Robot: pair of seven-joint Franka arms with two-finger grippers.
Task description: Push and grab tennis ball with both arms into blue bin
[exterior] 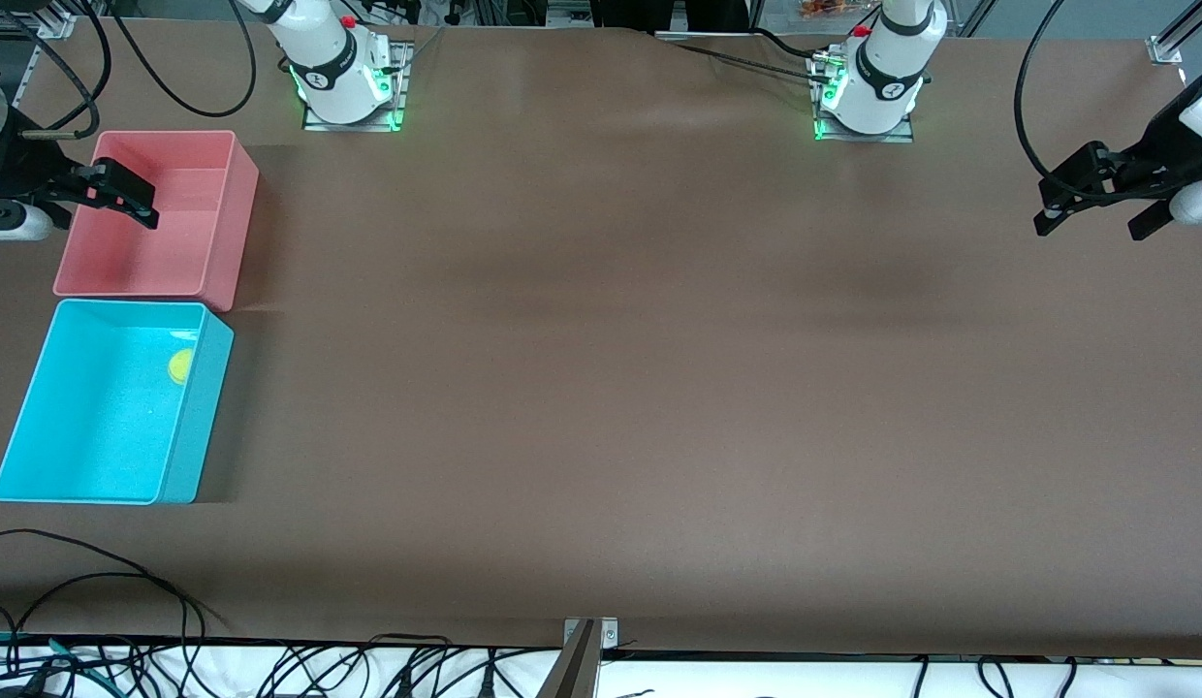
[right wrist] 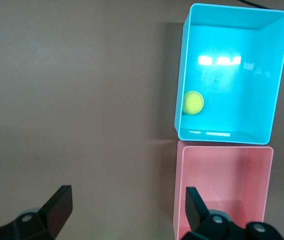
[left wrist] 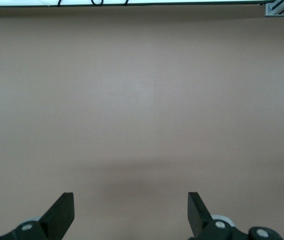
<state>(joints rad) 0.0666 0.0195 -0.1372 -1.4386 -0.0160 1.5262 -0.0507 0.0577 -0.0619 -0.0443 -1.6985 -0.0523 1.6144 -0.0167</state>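
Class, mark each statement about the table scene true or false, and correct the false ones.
1. The ball lies in the blue bin. True.
2. The pink bin holds a ball. False: nothing shows in it.
3. The right gripper hangs over the pink bin. True.
4. The left gripper grips the ball. False: its jaws are open, over bare table.
5. The blue bin is nearer the front camera than the pink one. True.

Tennis ball (exterior: pixel 180 365): small, fuzzy, yellow-green, resting inside blue bin (exterior: pixel 41 386), against wall facing surface middle. Blue bin: bright cyan, rectangular, open-top, upright on surface at my right arm's end, just beside pink bin (exterior: pixel 223 221), nearer front camera.
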